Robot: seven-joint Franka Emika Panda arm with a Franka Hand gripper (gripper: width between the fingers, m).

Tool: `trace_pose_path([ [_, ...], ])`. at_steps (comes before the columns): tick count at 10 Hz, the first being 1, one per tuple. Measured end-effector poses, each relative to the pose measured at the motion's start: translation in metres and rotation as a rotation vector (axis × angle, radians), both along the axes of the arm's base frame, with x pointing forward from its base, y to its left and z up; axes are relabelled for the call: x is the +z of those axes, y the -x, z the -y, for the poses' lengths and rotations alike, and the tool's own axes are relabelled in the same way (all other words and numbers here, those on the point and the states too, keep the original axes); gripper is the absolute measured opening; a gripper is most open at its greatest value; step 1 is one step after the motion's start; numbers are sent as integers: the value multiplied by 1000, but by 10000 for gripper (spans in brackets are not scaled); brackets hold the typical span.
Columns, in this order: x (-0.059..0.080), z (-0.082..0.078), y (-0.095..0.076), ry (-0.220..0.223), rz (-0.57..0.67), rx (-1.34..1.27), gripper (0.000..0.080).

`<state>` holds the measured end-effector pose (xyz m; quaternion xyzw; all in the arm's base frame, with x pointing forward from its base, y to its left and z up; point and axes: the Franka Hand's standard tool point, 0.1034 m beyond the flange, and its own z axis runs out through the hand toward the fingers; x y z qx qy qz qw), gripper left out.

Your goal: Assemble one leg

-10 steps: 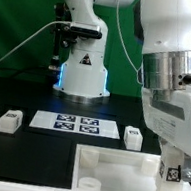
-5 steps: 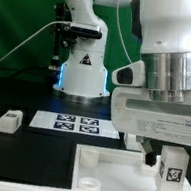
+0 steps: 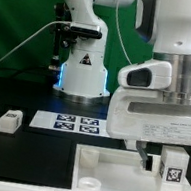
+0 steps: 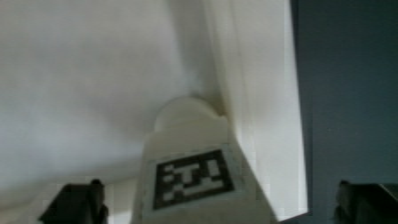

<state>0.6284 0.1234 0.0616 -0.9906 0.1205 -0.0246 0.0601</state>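
On my exterior feed the gripper (image 3: pixel 174 156) hangs at the exterior view's right with the leg (image 3: pixel 173 168) between its open fingers, over the large white panel (image 3: pixel 106 168). The wrist feed shows the leg (image 4: pixel 192 165) between the two dark fingertips (image 4: pixel 73 201), marker facing the camera. Two loose blocks (image 3: pixel 10 120) sit beside the marker board (image 3: pixel 76 124).

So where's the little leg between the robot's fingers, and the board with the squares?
leg (image 3: pixel 172 168): exterior view, on its marker face.
marker board (image 3: pixel 77 124): exterior view, on its middle.
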Motion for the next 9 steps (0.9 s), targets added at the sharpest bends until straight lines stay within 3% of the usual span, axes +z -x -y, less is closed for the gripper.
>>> trace_pose_path([
  [2,0,0,0,0,0,1,411],
  [3,-1,0,1,-14,-21,-142,411],
  [4,-3,4,2,-16,-37,-247,289],
  [5,-3,5,2,-18,-44,-302,282],
  [8,-4,3,1,-56,-95,-838,272],
  [9,-5,2,2,-91,-99,-1053,272],
])
